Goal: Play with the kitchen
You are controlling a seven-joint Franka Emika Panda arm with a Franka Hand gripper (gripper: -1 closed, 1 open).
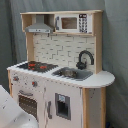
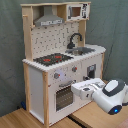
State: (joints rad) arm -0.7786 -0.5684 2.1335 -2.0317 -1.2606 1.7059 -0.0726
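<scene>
Toy kitchen point(image 2: 60, 60): upright on a wooden desk point(image 2: 30, 120), against a grey-green curtain point(image 2: 112, 30). Fittings: black-red stovetop point(image 1: 34, 65), sink point(image 1: 70, 73) with black faucet point(image 1: 85, 57), grey hood point(image 1: 40, 25), microwave point(image 1: 70, 22), windowed oven door point(image 2: 64, 95).

Robot arm point(image 2: 107, 95): white, level with the oven door, just before the kitchen's front. Claw: open, empty.

Open room: bare desk at the second exterior view's lower left.
</scene>
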